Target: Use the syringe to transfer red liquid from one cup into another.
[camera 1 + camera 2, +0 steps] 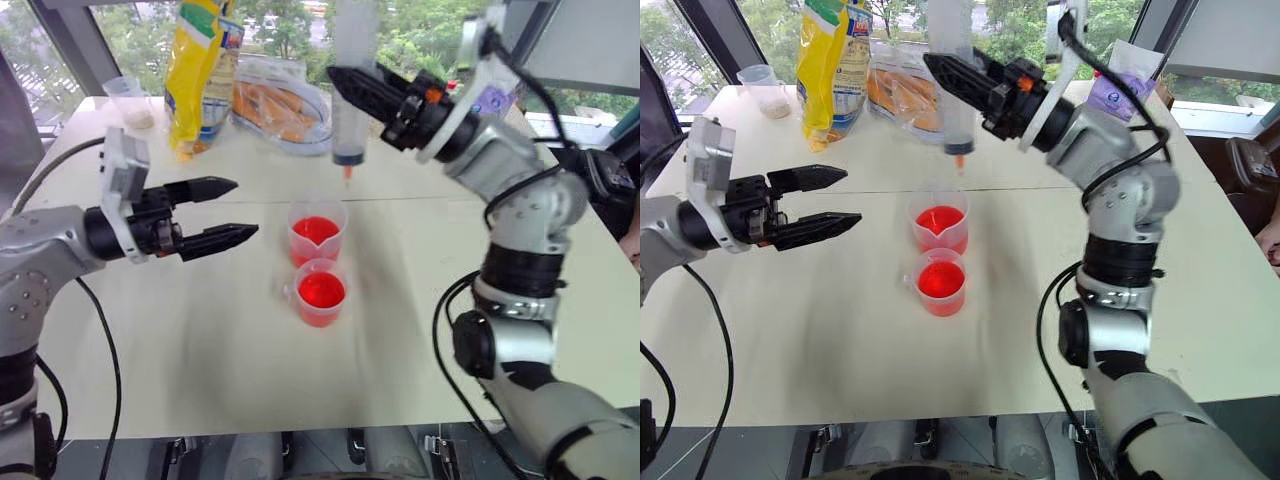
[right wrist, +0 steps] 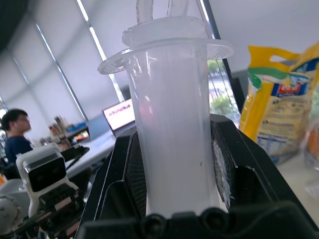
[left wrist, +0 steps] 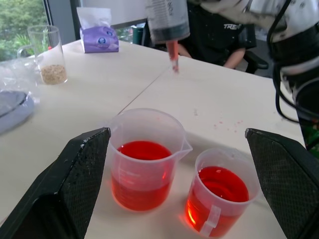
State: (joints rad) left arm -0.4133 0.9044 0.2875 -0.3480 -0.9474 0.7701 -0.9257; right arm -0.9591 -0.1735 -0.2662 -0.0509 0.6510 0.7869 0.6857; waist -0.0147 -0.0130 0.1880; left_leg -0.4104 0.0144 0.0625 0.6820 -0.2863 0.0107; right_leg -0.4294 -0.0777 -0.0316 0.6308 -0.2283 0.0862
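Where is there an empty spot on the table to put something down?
Bare white table lies in front of the two clear plastic cups of red liquid, and beside them. The far edge is crowded: yellow bag, clear packet of orange snacks, grain cup.

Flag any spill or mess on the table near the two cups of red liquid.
Small red specks dot the table beyond the shorter cup, beside the taller spouted cup. They look like drips of red liquid. Both cups stand upright.

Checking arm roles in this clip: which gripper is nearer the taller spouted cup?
Left. The left gripper hangs open just beside the taller spouted cup; the right gripper is well above it, holding the syringe.
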